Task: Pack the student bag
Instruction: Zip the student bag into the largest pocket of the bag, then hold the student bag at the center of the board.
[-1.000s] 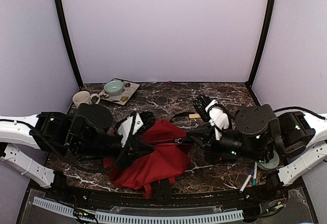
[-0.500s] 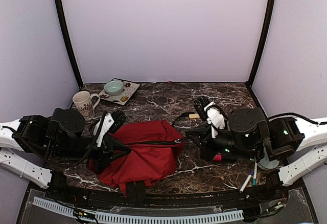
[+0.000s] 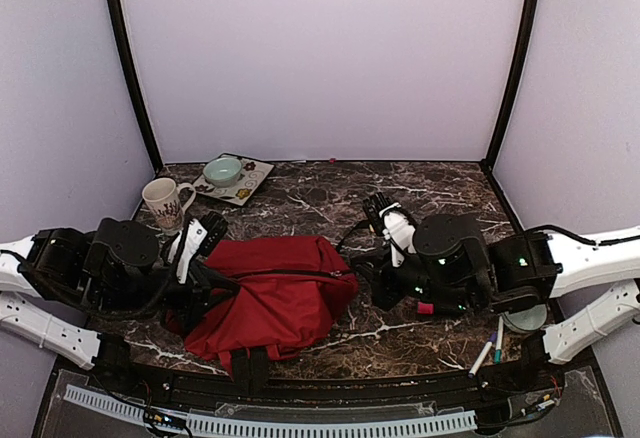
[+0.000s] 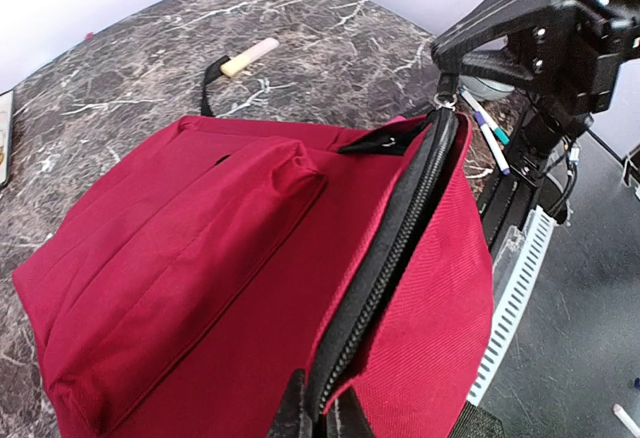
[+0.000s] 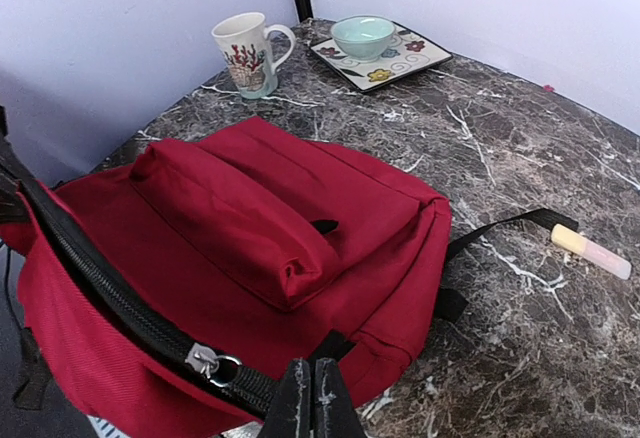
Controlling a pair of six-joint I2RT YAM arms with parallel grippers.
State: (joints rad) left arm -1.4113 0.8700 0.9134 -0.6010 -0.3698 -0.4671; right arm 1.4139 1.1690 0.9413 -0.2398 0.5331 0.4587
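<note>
The student bag (image 3: pixel 275 298) is a dark-red backpack lying on the marble table, front pocket (image 5: pixel 235 208) up. Its black zipper (image 4: pixel 400 218) runs taut between my two grippers. My left gripper (image 4: pixel 318 413) is shut on the zipper edge at the bag's left end (image 3: pixel 215 280). My right gripper (image 5: pixel 312 398) is shut at the other end (image 3: pixel 358 270), on the black tab beside the metal zipper pull (image 5: pixel 212 365). The left wrist view shows its tip (image 4: pixel 447 83) at that pull ring. A black strap (image 5: pixel 500 228) trails from the bag. The zipper looks closed along its visible length.
A patterned mug (image 3: pixel 165 201) stands just behind the left arm. A square plate (image 3: pixel 250 186) with a pale green bowl (image 3: pixel 222 170) sits at the back left. A cream tube (image 3: pixel 380 226) lies behind the bag. Pens (image 3: pixel 497 343) lie by the right arm's base.
Both arms have moved left, dragging the bag with them. The bag was bunched up in the middle; now it lies stretched out and flatter, further left.
</note>
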